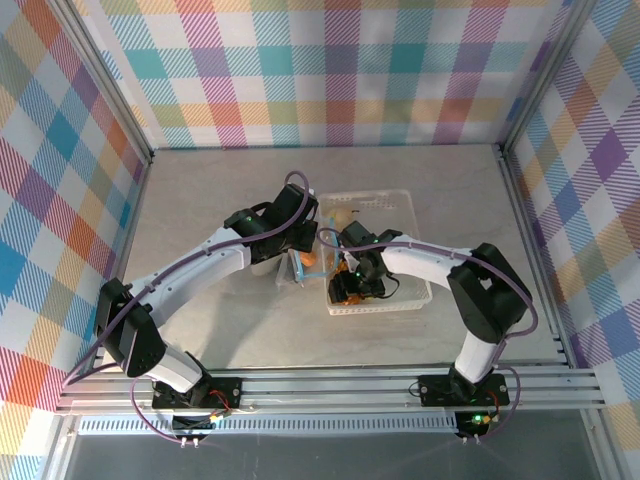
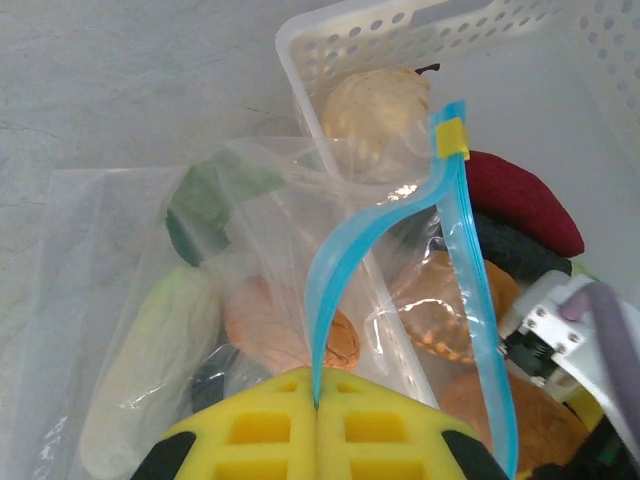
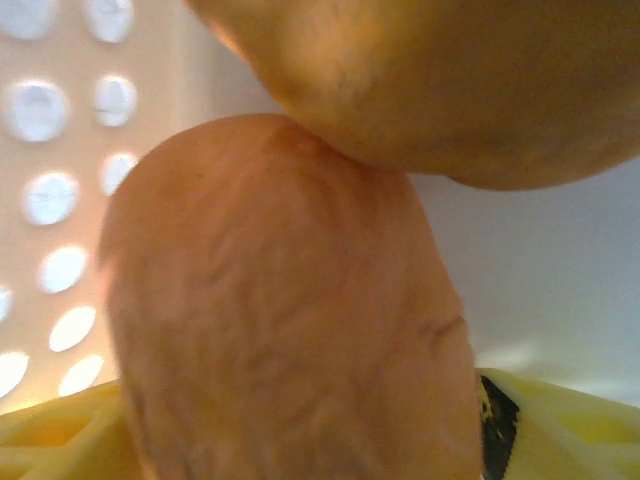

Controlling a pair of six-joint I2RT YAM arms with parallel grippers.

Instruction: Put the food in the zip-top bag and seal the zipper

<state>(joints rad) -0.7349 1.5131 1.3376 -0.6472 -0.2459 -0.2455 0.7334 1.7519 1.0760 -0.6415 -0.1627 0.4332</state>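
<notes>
The grey table fills the middle of the overhead view. Right of centre stands the white lattice basket. The clear zip-top bag lies against the basket's left wall, its light-blue zipper arching up, mouth open. Inside the bag lie a white radish and an orange bread piece. A pale shell-shaped piece and a dark eggplant sit in the basket. The left hand is pinched tight on the zipper. The right hand is down in the basket, its yellow fingers wide either side of a tan bread-like piece; whether they grip it, I cannot tell.
</notes>
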